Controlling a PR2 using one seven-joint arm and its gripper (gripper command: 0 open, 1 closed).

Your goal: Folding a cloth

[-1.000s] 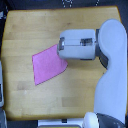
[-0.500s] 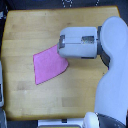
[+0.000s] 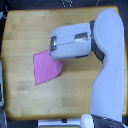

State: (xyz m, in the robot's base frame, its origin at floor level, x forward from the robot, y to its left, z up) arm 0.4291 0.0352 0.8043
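The cloth point(image 3: 45, 69) is a small pink-magenta piece lying on the wooden table point(image 3: 25, 30) with its right side lifted, a little toward the exterior view's left of centre. My gripper point(image 3: 54, 50) is seen from above as a grey-white block. It hangs over the cloth's upper right corner and hides it. The fingers are covered by the gripper's own body, so I cannot see whether they are open or shut, or whether they touch the fabric.
The white forearm point(image 3: 107, 60) runs from the gripper down the exterior view's right side to the lower edge. Dark equipment point(image 3: 66, 4) sits beyond the table's far edge. A pale object point(image 3: 1, 87) lies at the left border.
The gripper has edged slightly toward the exterior view's left, further over the cloth's corner. The cloth's outline has become narrower, its right side drawn in.
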